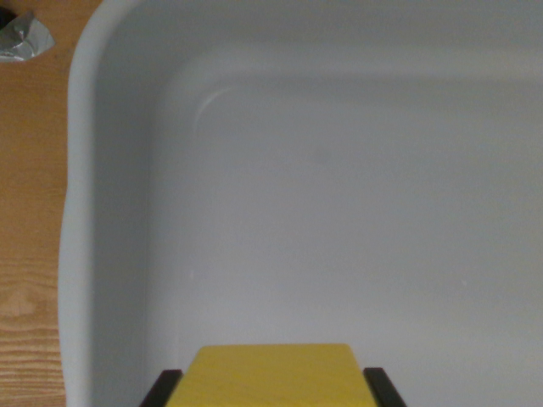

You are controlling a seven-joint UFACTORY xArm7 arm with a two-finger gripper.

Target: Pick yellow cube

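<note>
One view is all you have, the wrist view, and it looks straight down into a pale grey bin (81, 170) that fills most of the frame. You see its rounded rim running down the wrist view's left side and curving across the top, with the inner wall sloping down to a smooth, flat floor. The floor shows only soft shading and a faint curved mark near the upper left corner of the base.

At the bottom edge, in the middle, you see the yellow cube (273, 375). Only its top face is in frame, cut off by the lower border, and it appears as a flat yellow shape slightly narrower at the top. Two dark fingers of the gripper (273, 388) stand on either side of it, one at its left edge and one at its right, each touching the cube's side as far as you can tell. So the gripper is clenched on the yellow cube, with the cube held between the fingers and seen against the bin's floor. You cannot tell from this angle whether the cube rests on the floor or hangs above it.

Along the wrist view's left you see a strip of wooden desk (30, 254) with visible grain, outside the bin. In the top left corner a small crumpled silvery object (21, 38) lies on the desk, well apart from the cube; what it is you cannot make out
</note>
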